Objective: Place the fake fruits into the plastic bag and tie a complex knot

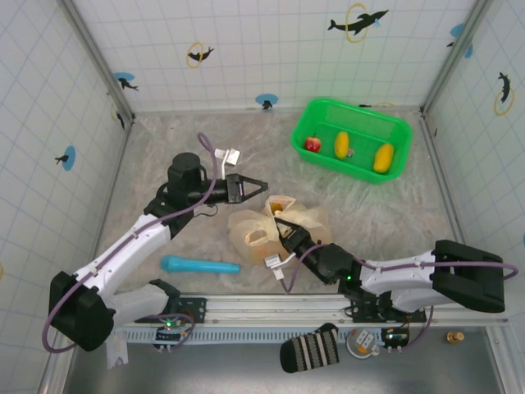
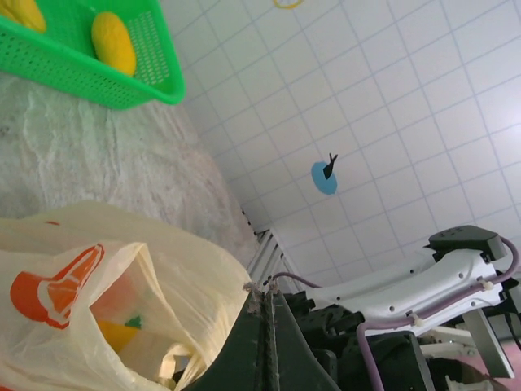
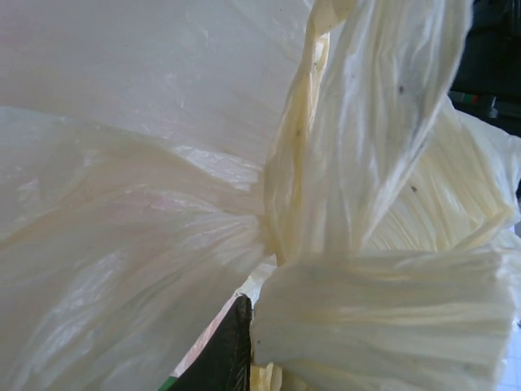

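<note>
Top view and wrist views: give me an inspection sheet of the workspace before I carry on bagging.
Surface: marbled grey table.
Job's things: bag mid-table, with coloured fruit pieces showing through it; apple and two yellow fruits lie in the basket.
Clutter: blue tube beside the bag; striped cloth on the near ledge.
Grippers: left gripper closed on nothing; right gripper is at the top of the bag, its jaws partly hidden by folds.
Cables: purple cables run along both arms; no snag seen.
Surroundings: tiled walls with dolphin stickers.
</note>
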Controlling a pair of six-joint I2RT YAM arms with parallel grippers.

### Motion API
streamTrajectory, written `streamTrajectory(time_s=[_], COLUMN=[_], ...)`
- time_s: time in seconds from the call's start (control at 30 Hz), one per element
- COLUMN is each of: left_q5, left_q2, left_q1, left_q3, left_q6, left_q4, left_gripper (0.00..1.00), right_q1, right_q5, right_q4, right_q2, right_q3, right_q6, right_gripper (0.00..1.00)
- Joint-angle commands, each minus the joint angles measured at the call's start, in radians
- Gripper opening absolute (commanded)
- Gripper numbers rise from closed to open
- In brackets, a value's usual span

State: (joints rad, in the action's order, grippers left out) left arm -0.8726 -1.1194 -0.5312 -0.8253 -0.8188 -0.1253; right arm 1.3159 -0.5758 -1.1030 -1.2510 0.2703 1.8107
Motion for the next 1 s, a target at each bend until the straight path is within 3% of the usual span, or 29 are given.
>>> streamTrajectory(time_s=[0.0, 0.07, 0.1, 0.13, 0.4, 0.73, 0.97], left_q5=[0.033, 0.054, 0.056, 0.048, 0.042, -0.006, -0.096], left_q2=[-0.006, -0.021, -0.025, -0.03, -0.115, -0.155, -0.162], left_q1=[0.001, -0.001, -0.003, -0.012, -0.088, -0.087, -0.101], left_q3=[0.006, -0.009, -0.005, -0.001, -0.062, -0.057, -0.024], left_q6=[0.041, 0.076, 0.078, 0.078, 0.16, 0.151, 0.062], left_q4=[0.034, 0.114, 0.126, 0.127, 0.248, 0.275, 0.144], left_gripper=[0.0, 0.0, 0.11, 0.16, 0.36, 0.39, 0.24], right_q1=[0.007, 0.008, 0.008, 0.008, 0.008, 0.008, 0.002], right_q5=[-0.011, -0.011, -0.011, -0.012, 0.006, 0.009, 0.013], right_q4=[-0.012, -0.019, -0.026, -0.034, -0.085, -0.074, -0.08], right_q2=[0.028, 0.027, 0.023, 0.019, -0.018, -0.013, -0.018], right_q3=[-0.001, -0.003, -0.005, -0.005, 0.007, 0.013, 0.008], right_q6=[-0.024, -0.011, 0.0, 0.011, 0.065, 0.079, 0.082], right_gripper=[0.09, 0.06, 0.05, 0.04, 0.0, 0.0, 0.0])
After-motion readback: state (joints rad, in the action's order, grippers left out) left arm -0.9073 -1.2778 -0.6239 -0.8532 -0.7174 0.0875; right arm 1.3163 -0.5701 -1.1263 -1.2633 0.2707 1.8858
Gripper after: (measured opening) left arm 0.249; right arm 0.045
